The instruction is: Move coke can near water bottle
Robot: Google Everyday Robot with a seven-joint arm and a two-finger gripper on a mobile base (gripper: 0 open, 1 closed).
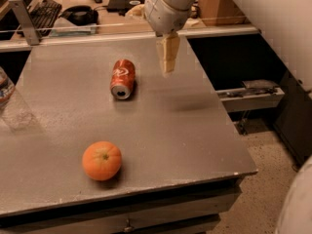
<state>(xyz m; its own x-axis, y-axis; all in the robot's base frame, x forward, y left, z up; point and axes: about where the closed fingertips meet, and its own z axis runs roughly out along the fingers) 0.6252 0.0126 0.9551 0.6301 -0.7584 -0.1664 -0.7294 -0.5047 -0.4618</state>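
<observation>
The coke can (123, 78), red with white script, lies on its side on the grey table (195, 130), its silver end facing the front. The water bottle (5, 89), clear plastic with a red-and-blue label band, is only partly in view at the table's left edge. My gripper (167, 68) hangs from the white arm and points down above the table. It is empty, to the right of the can and a short gap away from it, far from the bottle.
An orange (101, 160) sits on the table near the front, left of centre. A desk with a keyboard (41, 11) and headphones runs behind the table. The table's right edge drops to the floor, with a metal rail (251, 97) beside it.
</observation>
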